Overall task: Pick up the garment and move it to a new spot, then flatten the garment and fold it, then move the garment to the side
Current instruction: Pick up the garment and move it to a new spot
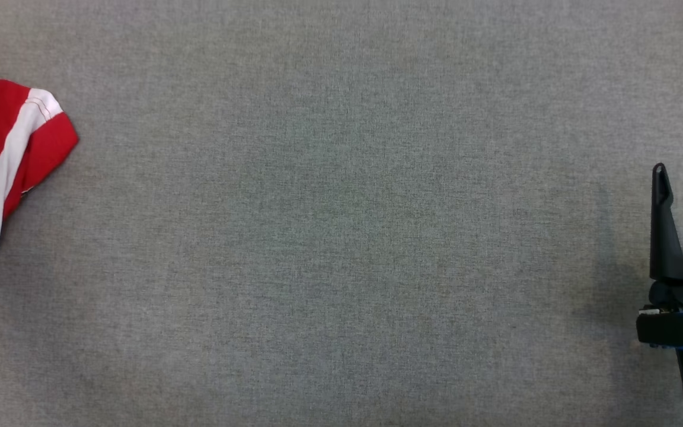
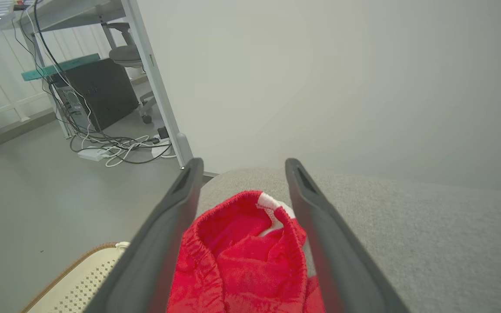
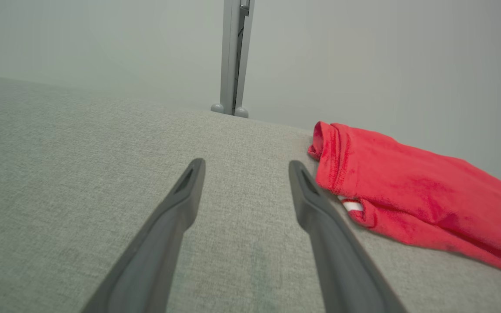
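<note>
Red crumpled fabric garment with white stripes [image 2: 242, 256] lies on the grey cloth-covered bench [image 1: 341, 237], directly ahead of and between the fingers of the left end effector [image 2: 244, 164], which stand apart and grip nothing. Right end effector [image 3: 246, 161] is likewise apart and empty over bare bench, with a second red folded garment [image 3: 415, 191] just to its right. Assessment: pick-up not begun; moving, flattening, folding and setting aside all outstanding.

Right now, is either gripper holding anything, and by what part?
Nothing held. Left gripper open, red-and-white garment loose between its fingers; right gripper open beside the other red garment.
</note>
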Motion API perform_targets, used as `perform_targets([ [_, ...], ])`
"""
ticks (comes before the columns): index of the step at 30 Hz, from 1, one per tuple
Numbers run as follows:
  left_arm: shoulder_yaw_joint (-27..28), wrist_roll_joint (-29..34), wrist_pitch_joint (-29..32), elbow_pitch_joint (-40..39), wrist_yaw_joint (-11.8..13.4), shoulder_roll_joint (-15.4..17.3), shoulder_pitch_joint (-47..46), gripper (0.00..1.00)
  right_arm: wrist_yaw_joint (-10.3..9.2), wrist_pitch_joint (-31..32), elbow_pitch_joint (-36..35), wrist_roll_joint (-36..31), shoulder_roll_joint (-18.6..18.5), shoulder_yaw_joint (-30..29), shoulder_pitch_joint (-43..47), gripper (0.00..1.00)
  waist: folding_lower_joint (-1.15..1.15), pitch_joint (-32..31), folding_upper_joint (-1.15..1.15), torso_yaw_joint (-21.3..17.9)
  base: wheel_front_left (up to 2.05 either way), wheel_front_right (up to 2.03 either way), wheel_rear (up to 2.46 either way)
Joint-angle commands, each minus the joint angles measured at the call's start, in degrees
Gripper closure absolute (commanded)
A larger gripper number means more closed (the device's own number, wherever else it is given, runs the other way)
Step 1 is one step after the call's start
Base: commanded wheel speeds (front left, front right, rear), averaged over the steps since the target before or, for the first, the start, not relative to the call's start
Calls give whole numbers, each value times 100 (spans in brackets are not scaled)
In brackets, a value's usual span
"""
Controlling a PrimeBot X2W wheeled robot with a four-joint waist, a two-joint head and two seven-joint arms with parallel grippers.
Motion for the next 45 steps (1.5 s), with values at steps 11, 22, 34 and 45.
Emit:
perform_targets([
  [11,-522,-241,757,2235,-125,150,-857,0,1,189,-354,-52,-26,-93,170,0,-1,217,-2,153,0,0,0],
  [22,-1249,-1352,1850,2839,-129,-129,-793,24,1,246,-212,7,-86,104,77,0,-1,28,-2,202,0,0,0],
  [34,-2148,-2027,925,2391,-113,507,-715,100,1,-11,255,170,58,266,36,0,-1,-525,-2,-30,0,0,0],
  [45,-2858,-1771,51,1602,-114,847,-1380,100,1,-436,974,351,313,528,4,0,-1,-1250,-2,-371,0,0,0],
])
